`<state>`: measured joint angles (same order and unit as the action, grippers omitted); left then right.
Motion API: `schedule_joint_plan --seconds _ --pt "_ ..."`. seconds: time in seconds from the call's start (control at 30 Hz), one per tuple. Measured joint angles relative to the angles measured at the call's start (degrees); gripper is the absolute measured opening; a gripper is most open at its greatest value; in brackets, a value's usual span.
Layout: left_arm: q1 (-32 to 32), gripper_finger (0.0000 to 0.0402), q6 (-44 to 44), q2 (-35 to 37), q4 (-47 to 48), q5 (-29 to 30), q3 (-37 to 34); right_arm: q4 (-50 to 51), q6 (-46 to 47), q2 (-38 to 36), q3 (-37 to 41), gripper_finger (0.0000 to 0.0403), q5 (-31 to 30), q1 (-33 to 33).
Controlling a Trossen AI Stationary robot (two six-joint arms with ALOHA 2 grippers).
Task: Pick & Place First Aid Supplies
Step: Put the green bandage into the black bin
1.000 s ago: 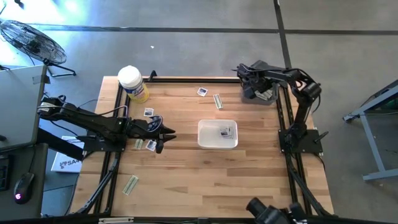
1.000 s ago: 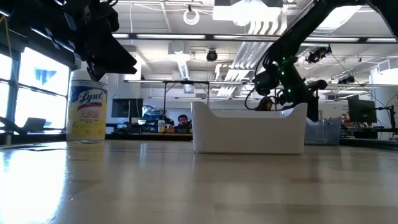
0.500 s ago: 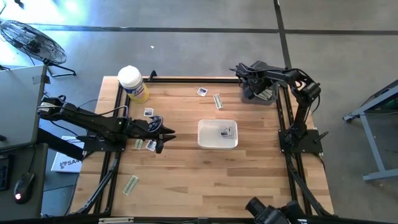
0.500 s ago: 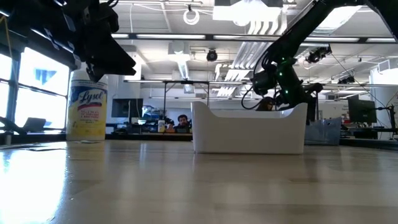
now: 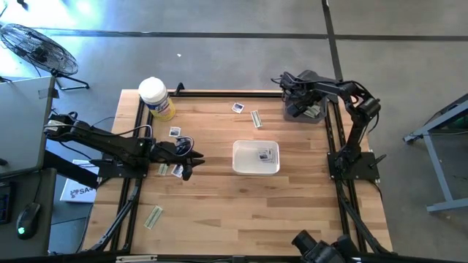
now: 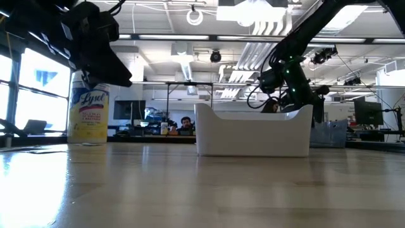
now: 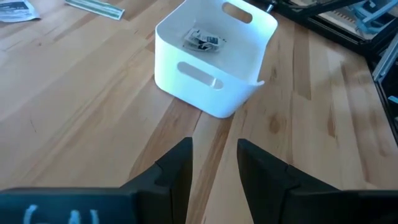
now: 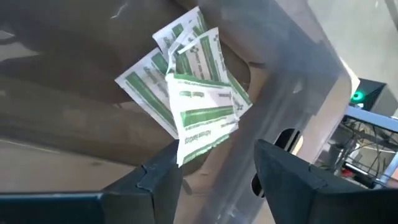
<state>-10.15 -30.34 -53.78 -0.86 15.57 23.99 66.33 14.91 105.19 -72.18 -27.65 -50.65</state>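
Note:
The first aid supplies lie scattered on the wooden table: small packets at the far side [image 5: 238, 107] [image 5: 256, 118], near the left arm [image 5: 175, 132] [image 5: 170, 169] and at the near left [image 5: 153, 216]. More lie in the white tray [image 5: 256, 169] at mid-table [image 7: 202, 40]. My left gripper [image 7: 214, 146] hovers open left of the tray, pointing at it, with nothing between its fingers. My right gripper [image 8: 217, 155] hangs open over a grey bin [image 5: 307, 109] at the far right corner. A pile of green-and-white packets [image 8: 193, 93] lies in the bin below its fingers.
A yellow canister with a white lid [image 5: 156, 98] stands at the far left corner. Black frame rails run along the table's left and right edges [image 5: 333, 139]. Bare wood lies between the tray and the near edge.
My left gripper has tipped a little further downward in place. My right hand has turned slightly over the grey bin without leaving it. Tray and loose packets lie as before.

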Motion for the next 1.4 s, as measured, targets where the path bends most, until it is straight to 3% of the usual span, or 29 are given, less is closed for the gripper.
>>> schedule_joint_plan --seconds 0.33,0.5,0.8,0.93,1.23,1.4 --pt "0.00 0.0124 -1.00 0.00 1.49 -0.07 0.00 -1.71 2.00 -0.07 0.00 0.0195 0.11 -2.51" --pt "0.00 0.0124 -1.06 0.00 1.49 -0.09 0.00 -3.89 4.23 -0.07 0.00 0.0195 -3.54 -2.76" --pt "0.00 0.0124 -1.06 0.00 1.49 -0.09 0.00 -7.41 4.16 -0.07 0.00 0.0187 0.92 -2.59" --pt "-0.01 0.0124 -1.13 0.00 1.46 -0.16 0.00 -7.41 4.55 -0.07 0.00 0.0151 0.54 -2.45" --pt "-0.02 0.0124 -1.19 0.00 1.46 -1.07 0.00 -6.34 2.73 -0.07 0.00 0.0011 -0.98 -2.46" --pt "-0.02 0.0124 -1.15 0.00 1.46 -1.07 0.00 -4.24 1.14 -0.07 0.00 0.0008 -5.47 -1.96"
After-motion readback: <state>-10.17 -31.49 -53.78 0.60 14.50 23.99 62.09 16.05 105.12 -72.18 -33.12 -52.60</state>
